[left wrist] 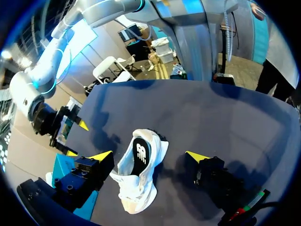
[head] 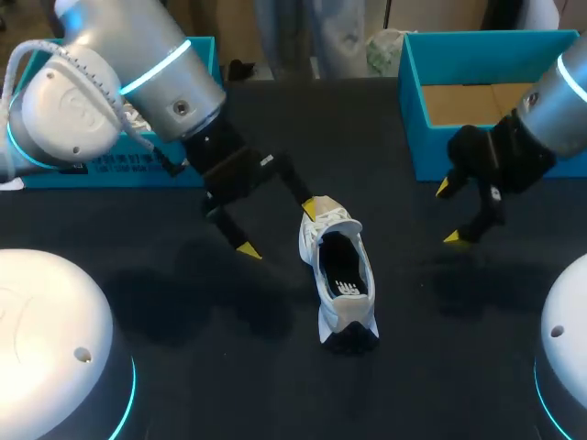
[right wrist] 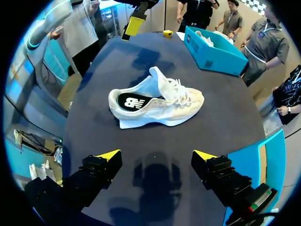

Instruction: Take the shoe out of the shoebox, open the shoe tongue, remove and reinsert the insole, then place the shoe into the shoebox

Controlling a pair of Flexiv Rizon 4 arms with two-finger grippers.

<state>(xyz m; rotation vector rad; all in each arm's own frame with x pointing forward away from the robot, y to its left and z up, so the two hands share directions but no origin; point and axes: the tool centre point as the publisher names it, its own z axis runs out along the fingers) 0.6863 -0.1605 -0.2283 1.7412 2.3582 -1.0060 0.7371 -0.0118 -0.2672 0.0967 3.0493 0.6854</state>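
Hovering beside the white shoe [head: 341,275], left tool [head: 279,227] spread wide, gripping nothing; right tool [head: 448,213] spread, empty, well apart

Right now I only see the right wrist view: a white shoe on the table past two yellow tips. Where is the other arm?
Observer: The left wrist view shows the left gripper open, with the shoe between its fingers, close by one of them. I cannot tell whether it touches.
Visitor: Is there a box near my arm?
Observer: Yes. In the head view a blue box stands just beyond the right gripper, and nothing shows on its brown floor.
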